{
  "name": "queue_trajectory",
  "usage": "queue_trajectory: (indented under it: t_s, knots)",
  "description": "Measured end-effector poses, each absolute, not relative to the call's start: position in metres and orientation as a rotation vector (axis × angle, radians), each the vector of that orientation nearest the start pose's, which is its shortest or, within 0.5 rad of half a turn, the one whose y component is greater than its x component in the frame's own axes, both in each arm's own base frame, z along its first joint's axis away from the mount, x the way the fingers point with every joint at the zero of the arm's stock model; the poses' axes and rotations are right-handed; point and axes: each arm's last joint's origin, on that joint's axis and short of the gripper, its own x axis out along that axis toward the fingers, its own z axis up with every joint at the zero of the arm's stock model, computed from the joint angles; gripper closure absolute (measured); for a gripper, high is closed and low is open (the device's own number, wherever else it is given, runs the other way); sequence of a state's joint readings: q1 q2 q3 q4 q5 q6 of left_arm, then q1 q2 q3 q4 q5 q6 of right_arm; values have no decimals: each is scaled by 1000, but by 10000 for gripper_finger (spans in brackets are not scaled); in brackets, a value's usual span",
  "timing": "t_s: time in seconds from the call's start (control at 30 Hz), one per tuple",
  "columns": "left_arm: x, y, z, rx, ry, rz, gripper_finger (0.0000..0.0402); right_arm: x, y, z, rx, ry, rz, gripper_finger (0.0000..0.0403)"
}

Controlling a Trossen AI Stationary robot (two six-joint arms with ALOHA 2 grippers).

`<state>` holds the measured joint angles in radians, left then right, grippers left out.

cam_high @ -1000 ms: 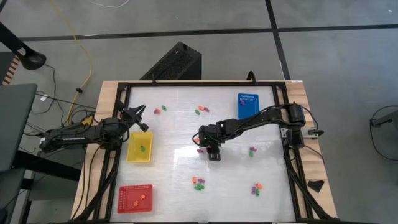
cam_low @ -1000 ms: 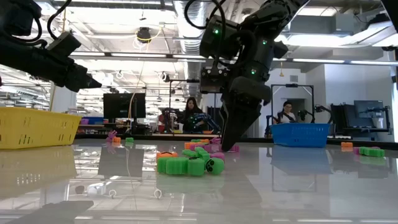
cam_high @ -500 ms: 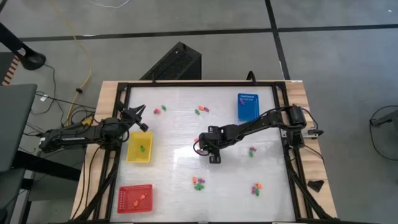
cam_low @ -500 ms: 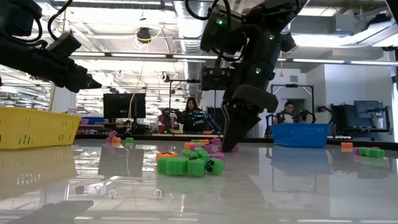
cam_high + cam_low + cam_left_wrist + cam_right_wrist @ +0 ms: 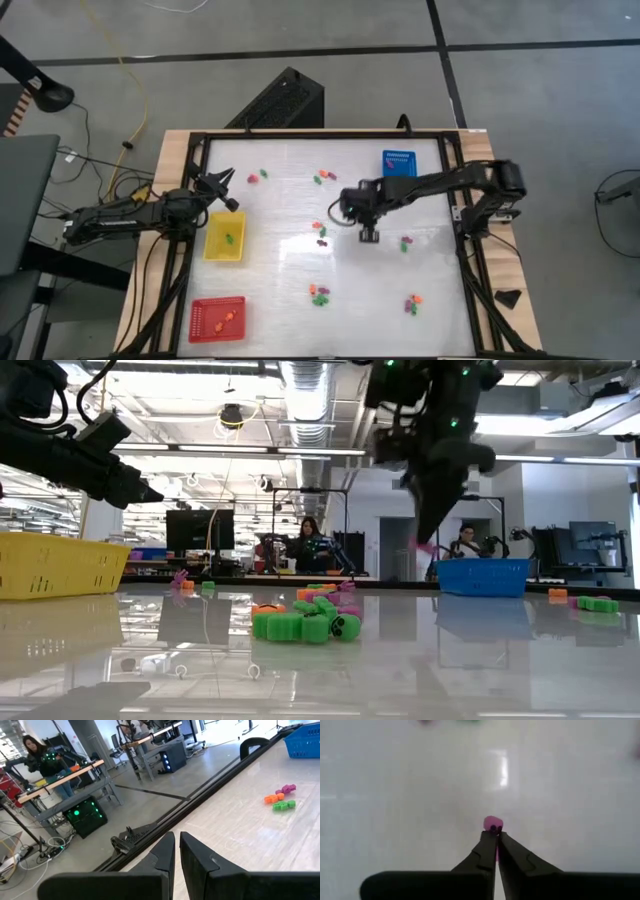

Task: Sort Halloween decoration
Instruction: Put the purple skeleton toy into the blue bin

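Observation:
Small orange, green and purple Halloween decoration pieces lie in little groups on the white table, one group (image 5: 320, 232) at mid-table and others (image 5: 318, 293) (image 5: 405, 242) nearer the front and right. My right gripper (image 5: 367, 236) hangs above mid-table, pointing steeply down, shut on one purple piece (image 5: 493, 823). My left gripper (image 5: 226, 190) waits shut and level, above the far edge of the yellow tray (image 5: 224, 238). My right gripper pinches the purple piece (image 5: 425, 546) between its two fingertips (image 5: 489, 840), coming at it from above and slanting down. Only the piece's upper end sits between the tips; the rest sticks out past them. The piece is lifted clear of the table.
A blue tray (image 5: 398, 168) stands at the far right, and a red tray (image 5: 217, 318) holding a few orange pieces at the near left. A green piece lies in the yellow tray. More pieces lie near the far edge (image 5: 258, 177) (image 5: 323, 177) and at the near right (image 5: 412, 302).
My right gripper has risen from the table at the mid-table group and gone toward the table's right edge, tipping steeper. It carries a purple piece, now lifted clear. The other pieces of that group stay on the table.

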<state>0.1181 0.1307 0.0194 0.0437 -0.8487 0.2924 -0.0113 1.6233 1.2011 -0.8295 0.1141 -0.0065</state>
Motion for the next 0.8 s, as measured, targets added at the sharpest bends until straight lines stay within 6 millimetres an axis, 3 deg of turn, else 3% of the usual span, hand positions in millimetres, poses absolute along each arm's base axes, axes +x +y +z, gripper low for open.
queue_trajectory:
  t_s: [0.17,0.4,0.47,0.63,0.8]
  knots:
    - [92,33,165,294,206,950,384,279,-49,259,-78,1281,-337,384]
    - [92,33,164,294,207,950,384,243,-109,272,72,1309,-575,362]
    - [92,33,165,294,206,950,384,240,-118,273,171,1284,-534,354]
    - [92,33,164,294,207,950,384,244,-114,272,310,1222,-359,345]
    - [92,33,165,294,206,950,384,245,-90,245,373,1290,-346,343]
